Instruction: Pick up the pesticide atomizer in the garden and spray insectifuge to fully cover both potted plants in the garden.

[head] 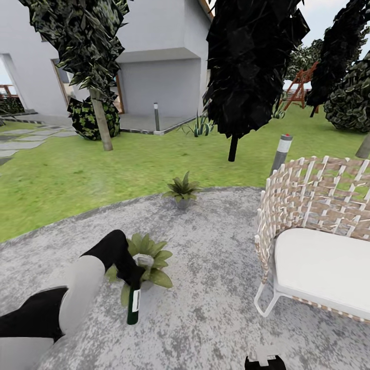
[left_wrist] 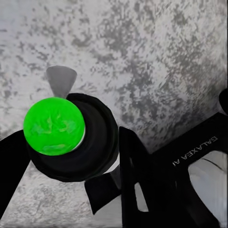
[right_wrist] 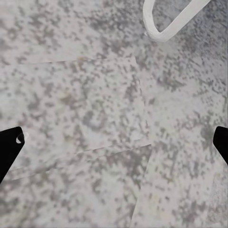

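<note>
My left gripper [head: 132, 276] is shut on the pesticide atomizer [head: 133, 304], a slim dark bottle with a white label that hangs upright just above the paving. Its whitish trigger head [head: 144, 260] sits right against the leaves of the near potted plant [head: 154, 253]. In the left wrist view the atomizer [left_wrist: 90, 142] appears end-on as a dark round body with a bright green disc, between dark fingers [left_wrist: 137, 175]. The second potted plant [head: 182, 190] stands farther off at the patio's edge by the lawn. My right gripper [right_wrist: 114, 142] is open over bare paving, low at the front right [head: 264, 359].
A woven chair [head: 313, 205] with a white cushion stands at the right; its white leg loop [right_wrist: 166, 23] lies close to my right gripper. A grey bollard lamp [head: 281, 151] rises behind the chair. Trees [head: 246, 77], lawn and a house lie beyond the patio [head: 216, 308].
</note>
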`<state>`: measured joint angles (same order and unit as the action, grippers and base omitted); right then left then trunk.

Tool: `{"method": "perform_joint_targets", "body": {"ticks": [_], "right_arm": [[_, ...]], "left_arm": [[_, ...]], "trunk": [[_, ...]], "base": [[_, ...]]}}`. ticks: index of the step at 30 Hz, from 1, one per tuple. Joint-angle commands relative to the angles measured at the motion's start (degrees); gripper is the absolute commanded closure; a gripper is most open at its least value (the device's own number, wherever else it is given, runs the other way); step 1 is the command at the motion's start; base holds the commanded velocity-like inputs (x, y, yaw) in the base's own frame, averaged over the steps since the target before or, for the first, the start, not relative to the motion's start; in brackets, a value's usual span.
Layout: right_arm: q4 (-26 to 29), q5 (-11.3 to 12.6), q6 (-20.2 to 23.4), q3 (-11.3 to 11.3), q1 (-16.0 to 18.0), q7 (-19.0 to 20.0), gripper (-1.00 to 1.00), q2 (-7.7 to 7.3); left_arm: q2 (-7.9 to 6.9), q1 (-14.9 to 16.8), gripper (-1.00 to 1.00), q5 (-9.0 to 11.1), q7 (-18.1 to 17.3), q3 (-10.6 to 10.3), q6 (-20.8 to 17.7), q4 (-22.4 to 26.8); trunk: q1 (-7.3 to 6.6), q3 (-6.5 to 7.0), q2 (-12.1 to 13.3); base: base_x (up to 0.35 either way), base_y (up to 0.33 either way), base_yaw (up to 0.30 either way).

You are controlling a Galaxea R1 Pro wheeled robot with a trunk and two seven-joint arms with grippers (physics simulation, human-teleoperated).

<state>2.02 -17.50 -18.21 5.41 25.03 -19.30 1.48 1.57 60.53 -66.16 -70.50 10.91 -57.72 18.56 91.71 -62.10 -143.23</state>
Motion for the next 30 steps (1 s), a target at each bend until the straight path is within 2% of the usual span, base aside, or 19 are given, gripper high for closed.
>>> {"method": "perform_joint_targets", "body": {"ticks": [1,4,5,7,9,11,13,16,18,25,30], "right_arm": [[-0.1,-0.6,-0.2,0.5,0.0,-0.2,-1.00,0.00],[-0.1,-0.7,-0.2,0.5,0.0,-0.1,-1.00,-0.11],[-0.1,-0.7,-0.2,0.5,0.0,-0.1,-1.00,-0.14],[-0.1,-0.8,-0.2,0.5,0.0,-0.1,-1.00,-0.15],[-0.1,-0.8,-0.2,0.5,0.0,-0.1,-1.00,-0.16],[-0.1,-0.8,-0.2,0.5,0.0,-0.1,-1.00,-0.16],[-0.1,-0.8,-0.2,0.5,0.0,-0.1,-1.00,-0.16],[-0.1,-0.8,-0.2,0.5,0.0,-0.1,-1.00,-0.16],[-0.1,-0.8,-0.2,0.5,0.0,-0.1,-1.00,-0.16],[-0.1,-0.8,-0.2,0.5,0.0,-0.1,-1.00,-0.16],[-0.1,-0.8,-0.2,0.5,0.0,-0.1,-1.00,-0.16]], "left_arm": [[0.13,1.5,1.00,-0.7,-0.6,0.0,-0.3,-1.9],[0.24,7.6,1.00,-0.8,-0.8,-0.9,-0.2,-7.7],[0.15,9.0,1.00,-1.0,-0.8,-1.1,-0.1,-9.6],[-0.01,9.7,1.00,-1.8,-0.9,-2.0,-0.1,-11.1],[-0.27,9.8,1.00,-2.2,-1.8,-2.7,-0.1,-11.6],[-0.79,9.9,1.00,-2.5,-4.5,-3.8,0.1,-11.7],[-1.91,9.7,1.00,-3.4,-8.3,-5.9,0.2,-11.4],[-2.26,9.3,1.00,-4.4,-11.8,-8.7,0.3,-11.1],[-2.22,9.4,1.00,-4.7,-12.8,-9.7,0.2,-11.0],[-1.68,9.7,1.00,-4.9,-13.5,-10.4,0.2,-10.9],[-1.38,9.6,1.00,-4.7,-13.6,-10.2,0.2,-10.9]], "trunk": [[-0.01,-0.06,0.0],[-0.01,-0.06,0.0],[-0.01,-0.06,0.0],[-0.01,-0.06,0.0],[-0.01,-0.06,0.0],[-0.01,-0.06,0.0],[-0.01,-0.06,0.0],[-0.01,-0.06,0.0],[-0.01,-0.06,0.0],[-0.01,-0.06,0.0],[-0.01,-0.06,0.0]], "base": [[0.000,0.000,0.002],[0.000,0.000,0.000],[0.000,0.000,0.000],[0.000,0.000,0.000],[0.000,0.000,0.000],[0.000,0.000,0.000],[0.000,0.000,0.000],[0.008,0.000,0.000],[0.130,0.000,0.000],[0.294,0.031,0.000],[0.071,0.044,0.000]]}}
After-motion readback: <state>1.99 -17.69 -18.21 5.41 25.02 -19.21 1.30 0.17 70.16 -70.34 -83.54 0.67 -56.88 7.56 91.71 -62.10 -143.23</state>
